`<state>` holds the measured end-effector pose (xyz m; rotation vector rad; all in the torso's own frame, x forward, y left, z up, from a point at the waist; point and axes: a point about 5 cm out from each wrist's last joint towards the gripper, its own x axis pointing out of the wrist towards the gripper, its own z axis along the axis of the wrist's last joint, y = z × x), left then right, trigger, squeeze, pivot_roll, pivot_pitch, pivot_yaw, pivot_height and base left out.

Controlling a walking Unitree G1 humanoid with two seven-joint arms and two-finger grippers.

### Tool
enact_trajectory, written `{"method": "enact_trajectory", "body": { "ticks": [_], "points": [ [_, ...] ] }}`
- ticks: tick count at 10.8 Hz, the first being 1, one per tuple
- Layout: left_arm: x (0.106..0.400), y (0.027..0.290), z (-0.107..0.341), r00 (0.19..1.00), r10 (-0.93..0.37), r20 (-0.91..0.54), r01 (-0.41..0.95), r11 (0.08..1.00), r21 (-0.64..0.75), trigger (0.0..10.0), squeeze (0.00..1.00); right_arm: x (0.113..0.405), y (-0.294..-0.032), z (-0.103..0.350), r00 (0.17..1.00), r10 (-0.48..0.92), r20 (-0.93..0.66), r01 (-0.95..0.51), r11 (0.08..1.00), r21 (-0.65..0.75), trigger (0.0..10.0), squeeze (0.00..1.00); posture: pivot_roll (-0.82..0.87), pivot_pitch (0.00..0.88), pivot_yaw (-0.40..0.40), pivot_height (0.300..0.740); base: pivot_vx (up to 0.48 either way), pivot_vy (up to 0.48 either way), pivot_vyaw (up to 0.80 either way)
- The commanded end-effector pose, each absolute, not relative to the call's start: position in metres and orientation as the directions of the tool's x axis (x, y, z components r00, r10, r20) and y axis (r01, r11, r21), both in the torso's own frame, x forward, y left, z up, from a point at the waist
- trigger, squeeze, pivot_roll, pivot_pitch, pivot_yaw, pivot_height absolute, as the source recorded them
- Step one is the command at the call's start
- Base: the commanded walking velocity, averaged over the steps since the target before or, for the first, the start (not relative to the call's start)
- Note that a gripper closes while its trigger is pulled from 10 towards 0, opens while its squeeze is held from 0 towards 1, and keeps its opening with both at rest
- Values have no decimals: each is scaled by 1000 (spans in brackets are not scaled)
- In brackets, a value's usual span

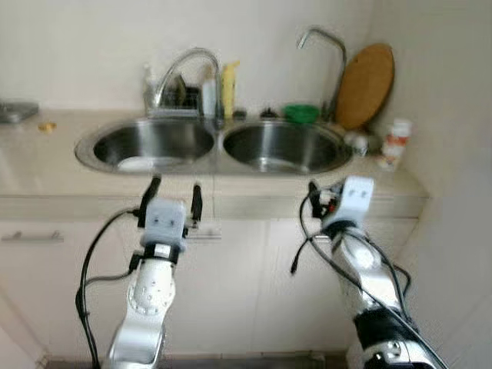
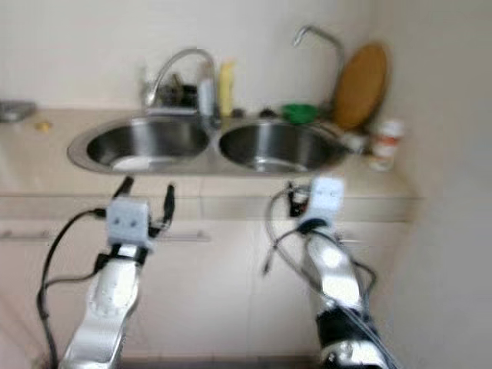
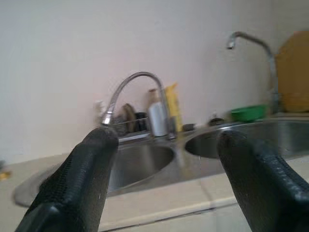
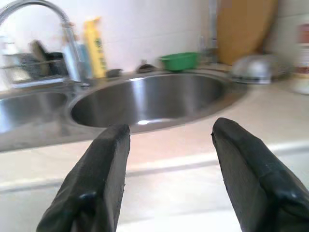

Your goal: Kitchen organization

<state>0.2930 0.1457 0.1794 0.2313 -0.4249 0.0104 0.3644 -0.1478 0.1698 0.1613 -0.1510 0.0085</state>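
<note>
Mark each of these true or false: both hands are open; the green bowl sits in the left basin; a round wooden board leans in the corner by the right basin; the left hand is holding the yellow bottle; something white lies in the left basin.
1. Both hands are open. True: left hand and right hand hold nothing.
2. The green bowl sits in the left basin. False: it sits behind the right basin.
3. A round wooden board leans in the corner. True.
4. The left hand holds the yellow bottle. False: the bottle stands behind the basins.
5. Something white lies in the left basin. True.
</note>
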Motion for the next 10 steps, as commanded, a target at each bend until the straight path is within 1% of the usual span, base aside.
{"method": "enact_trajectory", "body": {
  "ticks": [1,7,8,10],
  "points": [
    [294,144,182,908,-51,415,-48,973,226,10000,0,364,-145,176,985,5,174,-32,987,155,10000,0,43,0,-50,740,0,458,-800],
    [292,141,180,906,-72,417,-30,972,234,10000,0,359,-145,174,980,26,195,-52,990,130,10000,0,46,0,-51,740,0,452,-800],
    [291,140,179,905,-75,419,-27,972,233,10000,0,358,-144,172,981,30,194,-55,991,125,10000,0,47,0,-50,740,-255,311,-800],
    [290,139,179,901,-86,425,-24,969,245,10000,0,356,-143,169,980,38,195,-59,993,105,10000,0,46,0,-48,740,0,0,-800]
  ]
}}
